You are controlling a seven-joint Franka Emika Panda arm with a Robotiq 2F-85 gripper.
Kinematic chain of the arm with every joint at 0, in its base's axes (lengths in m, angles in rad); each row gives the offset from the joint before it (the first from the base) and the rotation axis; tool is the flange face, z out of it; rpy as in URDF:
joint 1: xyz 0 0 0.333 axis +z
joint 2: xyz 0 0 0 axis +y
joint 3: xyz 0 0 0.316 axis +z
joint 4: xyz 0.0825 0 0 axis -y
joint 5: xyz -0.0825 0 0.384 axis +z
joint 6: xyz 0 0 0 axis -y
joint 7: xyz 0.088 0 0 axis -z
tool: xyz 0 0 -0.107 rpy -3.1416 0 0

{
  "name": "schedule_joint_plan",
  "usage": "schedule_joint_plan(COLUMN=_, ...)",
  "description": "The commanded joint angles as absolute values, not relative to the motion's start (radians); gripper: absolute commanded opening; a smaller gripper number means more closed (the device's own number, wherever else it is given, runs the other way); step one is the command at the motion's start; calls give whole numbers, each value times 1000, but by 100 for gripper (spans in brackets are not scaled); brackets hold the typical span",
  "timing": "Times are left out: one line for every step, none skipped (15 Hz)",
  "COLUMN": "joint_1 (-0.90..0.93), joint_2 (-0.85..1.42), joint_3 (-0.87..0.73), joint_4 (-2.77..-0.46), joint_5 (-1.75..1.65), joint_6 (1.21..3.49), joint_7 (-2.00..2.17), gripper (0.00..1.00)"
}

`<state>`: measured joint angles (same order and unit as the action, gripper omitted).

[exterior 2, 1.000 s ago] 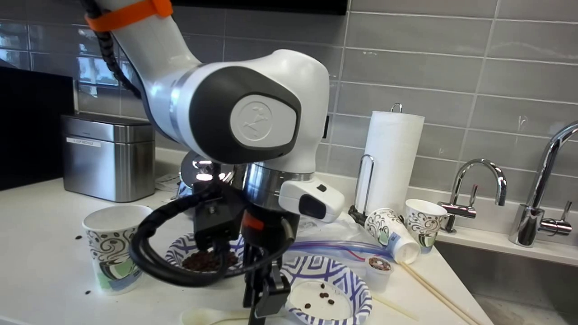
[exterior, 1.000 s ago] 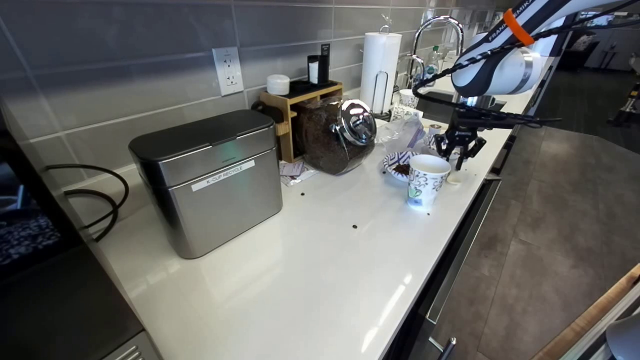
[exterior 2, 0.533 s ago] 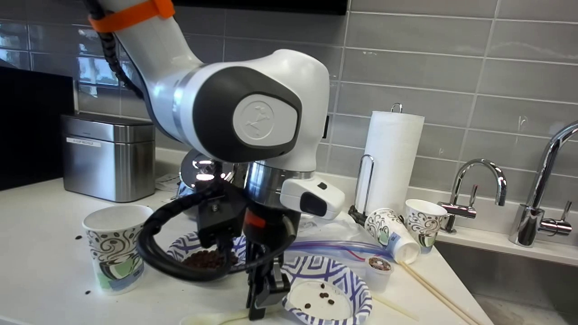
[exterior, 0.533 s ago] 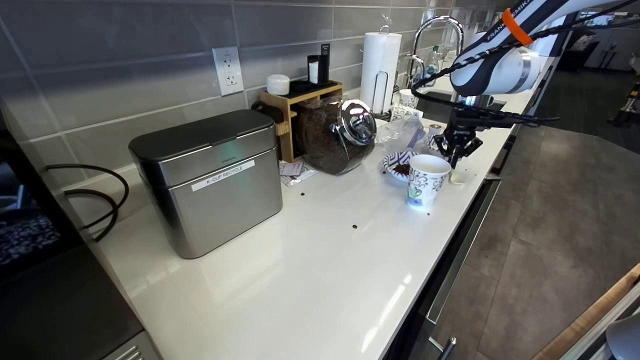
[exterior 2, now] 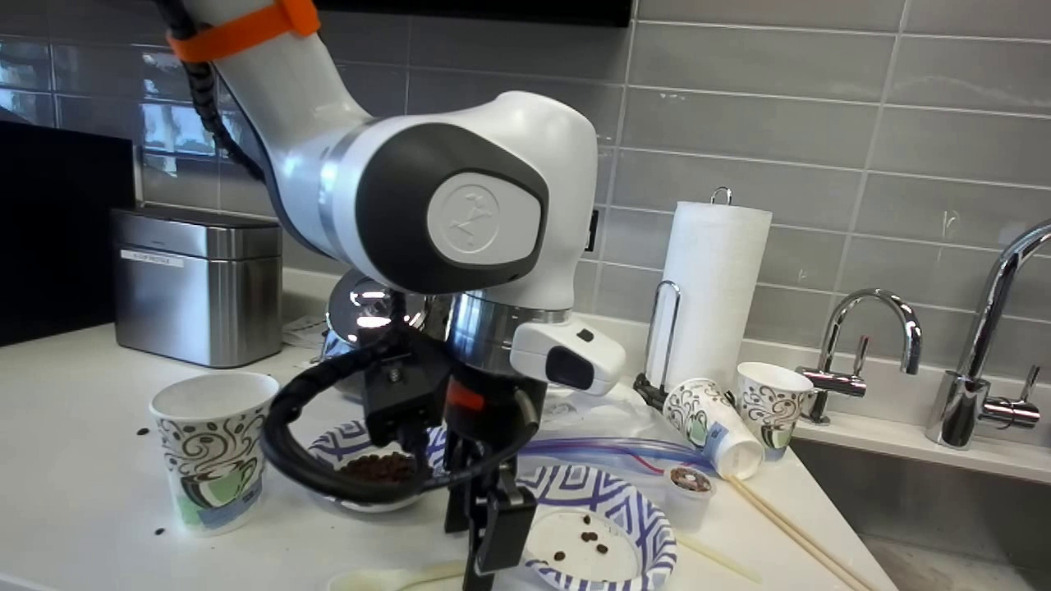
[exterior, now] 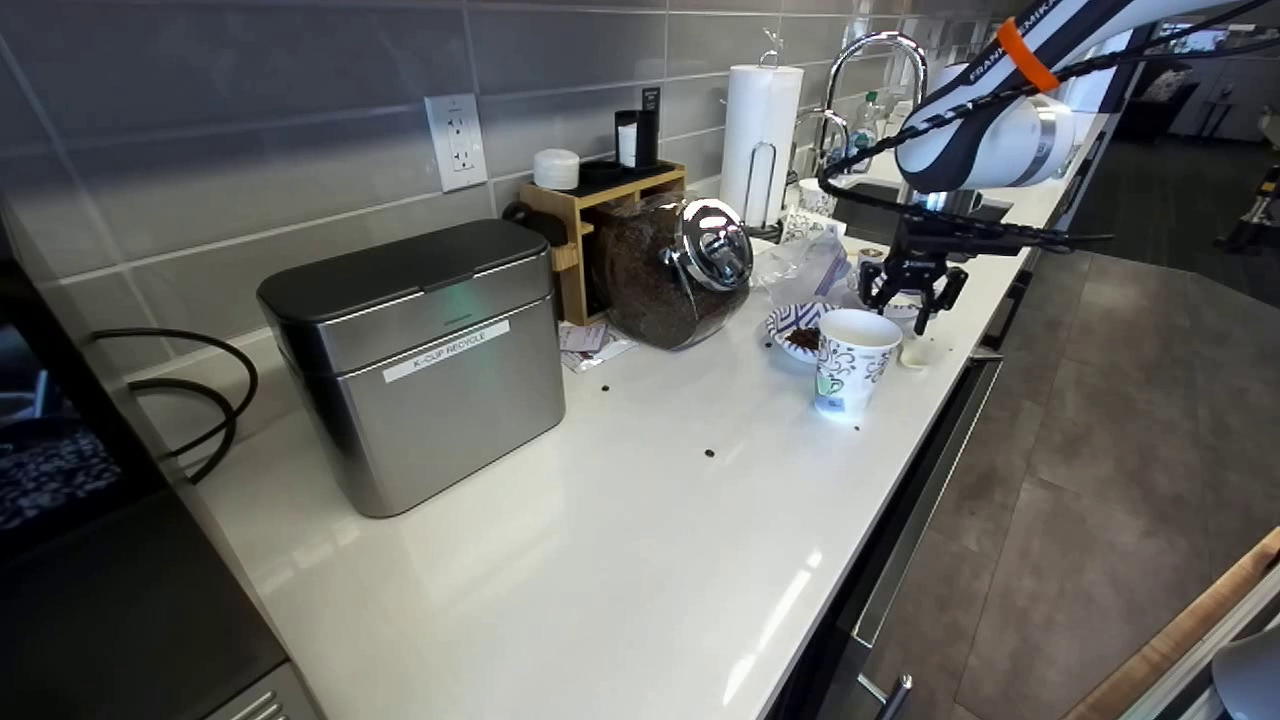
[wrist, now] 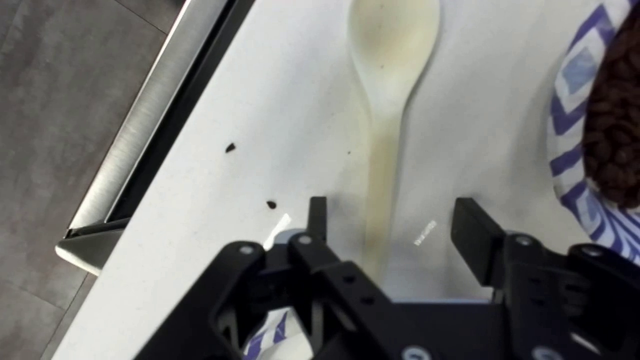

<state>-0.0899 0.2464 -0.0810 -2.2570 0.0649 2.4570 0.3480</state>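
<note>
My gripper (wrist: 392, 212) points down at the white counter and stands open, its fingers well apart. A pale spoon (wrist: 395, 45) lies below, its handle running through the gap between the fingers and touching neither. In an exterior view the spoon (exterior 2: 386, 579) shows beside my gripper (exterior 2: 470, 558); in an exterior view the gripper (exterior: 897, 312) is just behind a patterned paper cup (exterior: 855, 370). A blue-and-white plate (wrist: 557, 130) of dark beans is to the right in the wrist view. The lower handle is hidden by the gripper.
A patterned plate (exterior 2: 653, 525) with several beans is close by the gripper. Behind it lie a small pod cup (exterior 2: 688, 497), chopsticks (exterior 2: 792, 529), a tipped cup (exterior 2: 710, 427) and an upright cup (exterior 2: 772, 402). The counter's edge (wrist: 165, 167) runs close on the wrist view's left.
The fingers came together about half a second ago and have spread apart again. The arm has shifted slightly. The spoon has moved a little.
</note>
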Motion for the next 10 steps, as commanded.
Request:
schedule_joint_plan(joint_1=-74, joint_2=268, joint_3=-92, joint_4=-2242, joint_5=72, joint_6=2457, joint_7=341, gripper=54)
schedule_joint_plan(joint_1=-73, joint_2=271, joint_3=-91, joint_4=-2242, joint_5=74, joint_6=2458, joint_7=340, gripper=47)
schedule_joint_plan(joint_1=-72, joint_2=275, joint_3=-89, joint_4=-2241, joint_5=76, joint_6=2457, joint_7=339, gripper=42)
schedule_joint_plan(joint_1=-71, joint_2=278, joint_3=-88, joint_4=-2241, joint_5=77, joint_6=2456, joint_7=338, gripper=40)
schedule_joint_plan(joint_1=-69, joint_2=279, joint_3=-88, joint_4=-2240, joint_5=76, joint_6=2456, joint_7=336, gripper=29)
schedule_joint_plan(joint_1=-70, joint_2=280, joint_3=-87, joint_4=-2239, joint_5=78, joint_6=2458, joint_7=334, gripper=16)
schedule_joint_plan(joint_1=-69, joint_2=278, joint_3=-88, joint_4=-2239, joint_5=77, joint_6=2454, joint_7=332, gripper=16)
schedule_joint_plan(joint_1=-65, joint_2=271, joint_3=-95, joint_4=-2241, joint_5=58, joint_6=2435, joint_7=342, gripper=8)
schedule_joint_plan(joint_1=-68, joint_2=265, joint_3=-93, joint_4=-2245, joint_5=64, joint_6=2427, joint_7=330, gripper=1)
schedule_joint_plan(joint_1=-66, joint_2=259, joint_3=-94, joint_4=-2249, joint_5=62, joint_6=2422, joint_7=333, gripper=0)
